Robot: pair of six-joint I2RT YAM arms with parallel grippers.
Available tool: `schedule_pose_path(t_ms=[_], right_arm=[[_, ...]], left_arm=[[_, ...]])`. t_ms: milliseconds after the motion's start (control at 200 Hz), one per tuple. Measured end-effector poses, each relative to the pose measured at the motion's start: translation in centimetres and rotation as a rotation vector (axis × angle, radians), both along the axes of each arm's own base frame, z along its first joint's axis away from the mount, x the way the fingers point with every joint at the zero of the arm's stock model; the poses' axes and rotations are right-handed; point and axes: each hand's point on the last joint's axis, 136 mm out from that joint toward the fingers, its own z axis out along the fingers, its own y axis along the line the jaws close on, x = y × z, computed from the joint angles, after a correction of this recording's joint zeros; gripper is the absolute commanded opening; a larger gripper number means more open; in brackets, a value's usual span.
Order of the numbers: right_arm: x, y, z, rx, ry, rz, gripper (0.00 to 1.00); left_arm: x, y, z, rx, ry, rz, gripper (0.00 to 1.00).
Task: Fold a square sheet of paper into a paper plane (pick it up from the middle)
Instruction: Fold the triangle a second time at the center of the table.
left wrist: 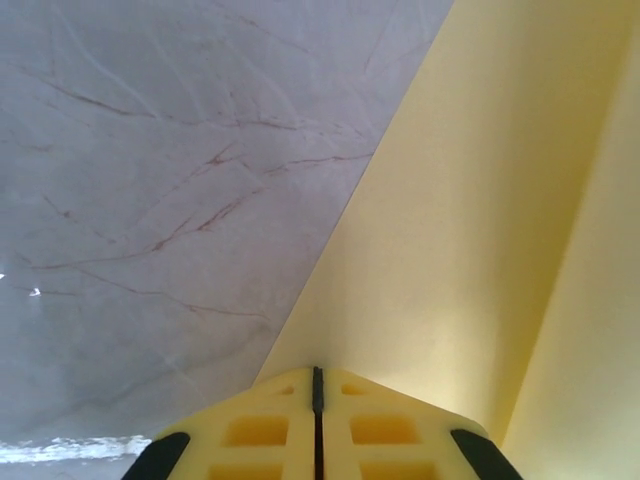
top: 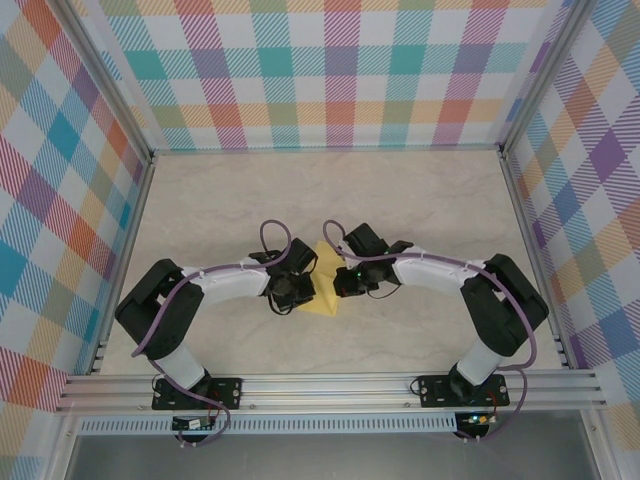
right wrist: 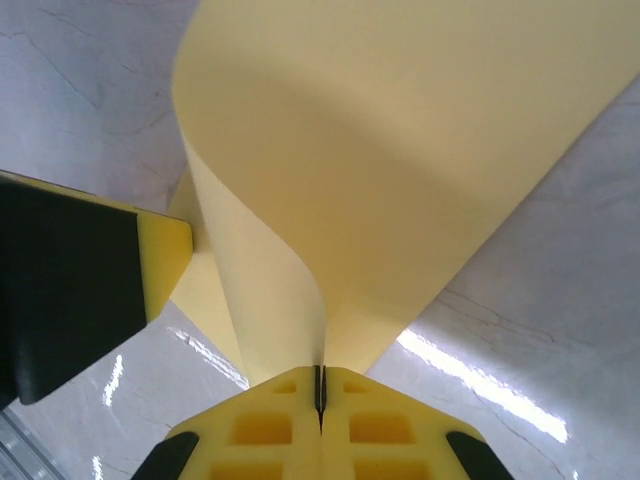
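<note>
Nothing legible for you in any view: no text, label, brand, number or sign. The paper (right wrist: pixel 400 150) shows plain yellow, no print.
</note>
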Motion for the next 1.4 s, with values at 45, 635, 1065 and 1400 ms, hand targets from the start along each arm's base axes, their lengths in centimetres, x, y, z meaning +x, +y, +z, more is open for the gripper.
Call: schedule_pose_path(t_ms=[45,635,1065,1400], right_arm=[[0.2,0.1,-0.2,-0.002,0.005,0.004,0.0],[0.7,0.6,-2.3,-0.069,0.063,0.065,0.0],[0.8,0.5,-2.9,-0.096,0.078,0.071,0.02],[1.0,0.2,-3.1,-0.119,0.08,0.064,0.01]], left_arm=[[0.0,0.0,0.0,0.004,-0.003,-0.007,0.09],[0.0,0.2,0.0,0.027,-0.004,-0.033,0.1],[0.0,0.2,-0.1,0.026,-0.004,-0.033,0.1],[0.0,0.2,-0.1,0.024,-0.006,-0.033,0.1]])
